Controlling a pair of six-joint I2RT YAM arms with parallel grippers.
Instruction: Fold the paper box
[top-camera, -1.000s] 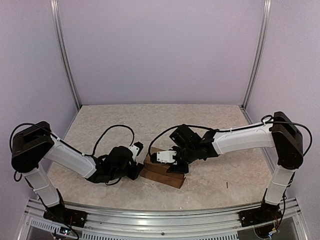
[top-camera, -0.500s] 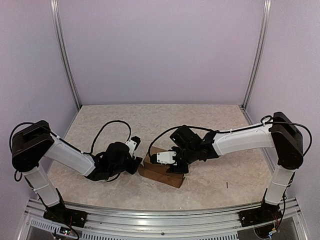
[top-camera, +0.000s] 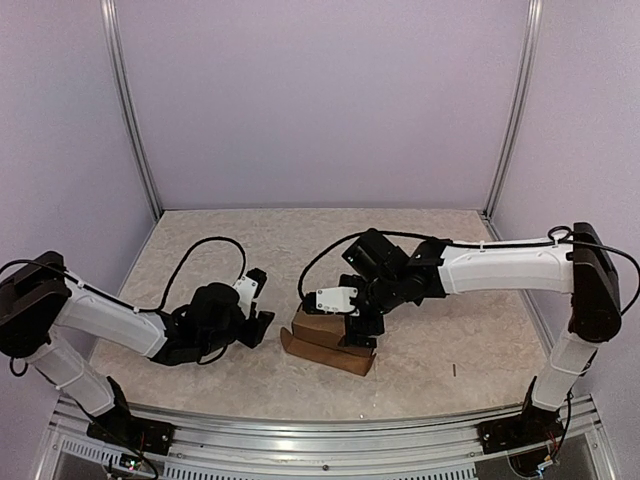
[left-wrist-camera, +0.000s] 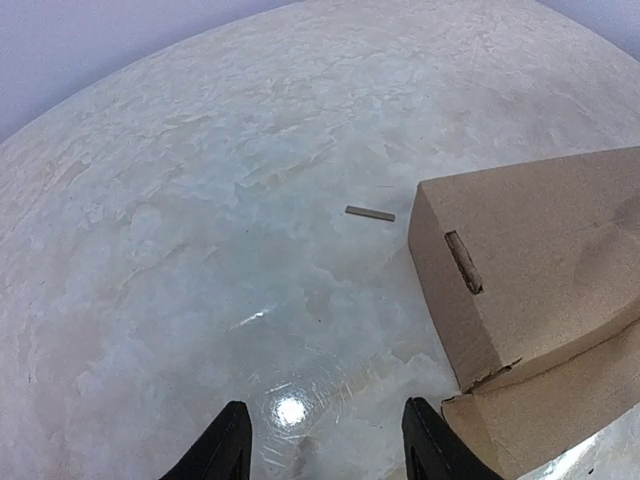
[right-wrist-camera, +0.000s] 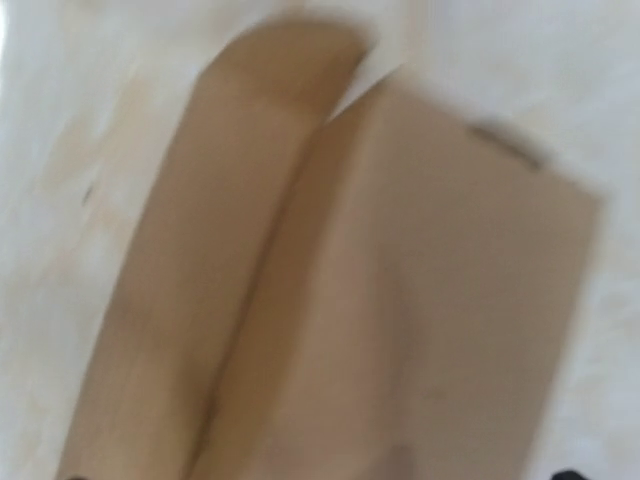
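Seen from above: right claw (top-camera: 358, 334) spread over box (top-camera: 322, 352); left claw (top-camera: 261, 325) spread, empty, just beside. Visible from left wrist: slot (left-wrist-camera: 463, 262) in box wall, sliver (left-wrist-camera: 370, 213) on bench (left-wrist-camera: 200, 200).

The pale, marbled worktop (left-wrist-camera: 200, 200) fills most of the view, with a bright spot of glare (left-wrist-camera: 291, 410) near the bottom edge. The two dark fingertips of the left pincer (left-wrist-camera: 330, 445) stand spread apart on either side of that glare, with nothing between them. To the right lies the paper box (left-wrist-camera: 540, 260), brown cardboard with a short dark slot (left-wrist-camera: 463, 262) on its near face and a flap (left-wrist-camera: 540, 420) jutting out below. A small brown sliver (left-wrist-camera: 370, 213) rests on the worktop near the box's upper corner.
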